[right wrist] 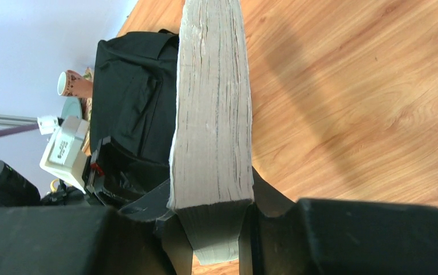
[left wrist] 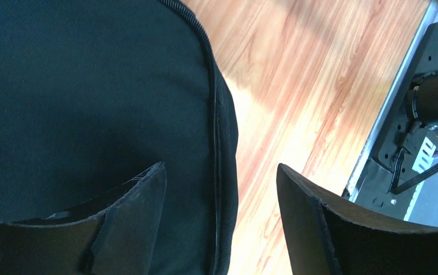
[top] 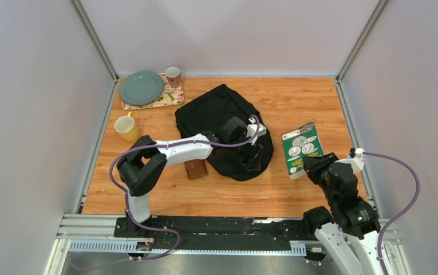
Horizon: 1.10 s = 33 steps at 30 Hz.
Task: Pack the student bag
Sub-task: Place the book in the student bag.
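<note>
Backpack (top: 210, 112), big, black and made of soft cloth, lies flat in the middle of the orange-brown wooden table (top: 296, 103). Its top is round and a zip runs along its edge.

Your left gripper (top: 252, 153) hangs over the near right part of the backpack. In the left wrist view its two flat black fingers (left wrist: 142, 200) stand wide apart. One finger is above the dark cloth and the other is above the bare wood. The zip edge of the backpack (left wrist: 62, 86) runs between them. You cannot tell if the fingers touch the cloth.

Your right gripper (top: 312, 166) is to the right of the backpack, apart from it. It is squeezed tight on the near end of a thick book with a green cover and round white pictures (top: 301, 148). In the right wrist view the book's (right wrist: 213, 114) rough grey-white page edges stick out from between the gripper's (right wrist: 216, 229) dark fingers, with the backpack (right wrist: 130, 86) behind it. You cannot tell if the book rests on the wood.

A small brown square wallet (top: 196, 169) lies just beside the near left edge of the backpack, under your left arm. Far left sits a yellow cup (top: 126, 128). In the back left corner a round grey-green plate (top: 141, 87) and a pink-brown mug (top: 173, 75) sit on a flowery mat (top: 169, 98).
</note>
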{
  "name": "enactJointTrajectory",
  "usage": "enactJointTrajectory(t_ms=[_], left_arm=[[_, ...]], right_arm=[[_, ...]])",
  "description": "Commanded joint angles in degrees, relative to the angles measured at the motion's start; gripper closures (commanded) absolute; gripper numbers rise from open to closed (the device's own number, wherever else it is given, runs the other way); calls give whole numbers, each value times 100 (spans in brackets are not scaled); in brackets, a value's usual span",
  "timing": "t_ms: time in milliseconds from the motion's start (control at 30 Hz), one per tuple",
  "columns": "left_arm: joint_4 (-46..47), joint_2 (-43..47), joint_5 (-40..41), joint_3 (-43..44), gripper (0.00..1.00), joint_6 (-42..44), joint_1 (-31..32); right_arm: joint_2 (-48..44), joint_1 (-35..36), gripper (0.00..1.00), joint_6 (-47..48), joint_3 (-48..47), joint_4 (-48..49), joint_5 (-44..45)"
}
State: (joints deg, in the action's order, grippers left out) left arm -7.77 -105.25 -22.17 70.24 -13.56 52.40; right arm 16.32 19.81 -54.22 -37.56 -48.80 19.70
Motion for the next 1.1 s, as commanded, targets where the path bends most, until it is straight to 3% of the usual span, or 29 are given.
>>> enactJointTrajectory(t_ms=[0, 233, 533, 633, 733, 833, 967, 1067], left_arm=[[-259, -311, -244, 630, 25, 292, 24], [-392, -522, -7, 763, 29, 442, 138], [-655, -768, 1002, 1018, 34, 925, 428], [-708, -769, 1224, 1027, 41, 1031, 464], [-700, -708, 1382, 1001, 57, 1040, 464], [-630, -602, 1374, 948, 62, 1031, 464], [-612, -453, 1365, 904, 76, 987, 464], [-612, -347, 1409, 869, 77, 961, 464]], right_arm=[[-216, 14, 100, -282, 117, 494, -125], [-173, 5, 99, -221, 205, 529, -309], [-76, 14, 98, -177, 320, 634, -547], [-85, 14, 97, -177, 328, 626, -564], [-76, 5, 97, -168, 320, 626, -564], [-76, 14, 96, -160, 328, 626, -564], [-32, 14, 96, -159, 355, 626, -608], [-32, 14, 96, -159, 363, 626, -634]])
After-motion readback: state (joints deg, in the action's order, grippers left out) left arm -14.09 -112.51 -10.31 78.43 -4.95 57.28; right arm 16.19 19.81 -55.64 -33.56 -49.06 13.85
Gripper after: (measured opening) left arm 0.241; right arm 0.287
